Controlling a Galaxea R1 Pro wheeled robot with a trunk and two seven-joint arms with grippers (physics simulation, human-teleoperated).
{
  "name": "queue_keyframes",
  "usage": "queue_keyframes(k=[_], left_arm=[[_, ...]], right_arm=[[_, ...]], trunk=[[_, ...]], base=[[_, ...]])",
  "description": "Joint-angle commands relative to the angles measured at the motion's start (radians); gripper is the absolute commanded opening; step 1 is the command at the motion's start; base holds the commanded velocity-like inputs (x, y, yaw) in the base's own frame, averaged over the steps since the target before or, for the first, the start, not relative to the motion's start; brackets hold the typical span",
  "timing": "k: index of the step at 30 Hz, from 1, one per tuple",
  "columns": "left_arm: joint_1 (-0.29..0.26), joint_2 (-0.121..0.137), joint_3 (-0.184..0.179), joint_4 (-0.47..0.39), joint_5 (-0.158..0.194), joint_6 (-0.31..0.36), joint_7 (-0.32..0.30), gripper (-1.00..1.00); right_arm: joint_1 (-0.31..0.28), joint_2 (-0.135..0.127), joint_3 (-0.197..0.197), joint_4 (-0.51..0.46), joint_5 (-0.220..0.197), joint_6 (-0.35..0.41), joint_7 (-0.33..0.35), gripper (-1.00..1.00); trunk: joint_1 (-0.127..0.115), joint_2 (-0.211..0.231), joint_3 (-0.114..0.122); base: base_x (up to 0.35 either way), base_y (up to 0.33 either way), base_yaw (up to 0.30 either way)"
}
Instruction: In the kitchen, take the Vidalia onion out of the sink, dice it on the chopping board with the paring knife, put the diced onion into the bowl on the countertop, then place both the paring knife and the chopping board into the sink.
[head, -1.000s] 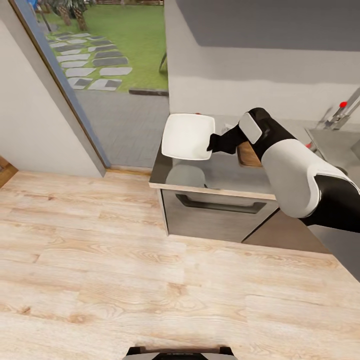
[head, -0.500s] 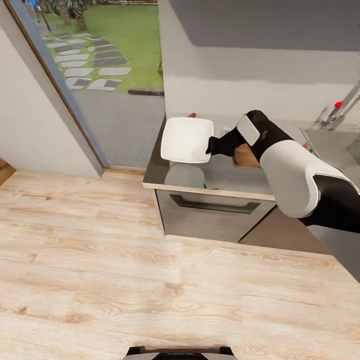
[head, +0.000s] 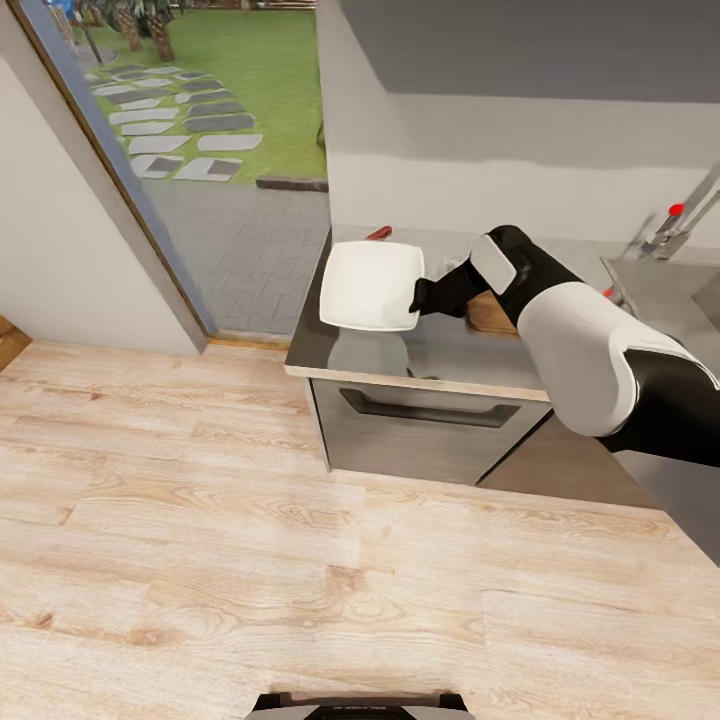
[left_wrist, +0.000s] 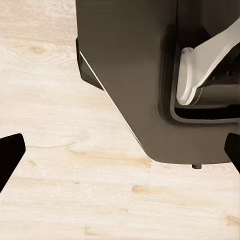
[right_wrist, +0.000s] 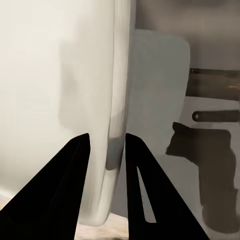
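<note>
our right gripper pinches the rim of the white square bowl, held above the countertop's left end; our left gripper's fingers stand wide apart over the wooden floor.

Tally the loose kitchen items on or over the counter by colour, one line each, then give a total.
White: 1, the bowl, gripped at its rim by the right gripper
Wood brown: 1, the chopping board, partly hidden by the arm
Red: 1, a small item behind the bowl
Dark: 1, a handle with a hole in its end
Total: at least 4
</note>
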Motion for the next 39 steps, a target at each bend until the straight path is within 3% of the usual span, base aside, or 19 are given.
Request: queue_keyframes(k=[1, 39], left_arm=[[0.001, 0.0, -0.009, -0.002, 0.009, -0.001, 0.004, 1.0], [0.001, 0.0, -0.008, -0.001, 0.009, -0.001, 0.003, 1.0]], right_arm=[[-0.001, 0.0, -0.004, 0.005, -0.006, 0.003, 0.0, -1.0], [-0.001, -0.004, -0.005, 0.027, -0.006, 0.002, 0.0, -1.0]], trunk=[[0.001, -0.002, -0.001], [0.001, -0.002, -0.001]], base=[[0.0, 0.0, 0.0], [0.025, -0.011, 0.0]])
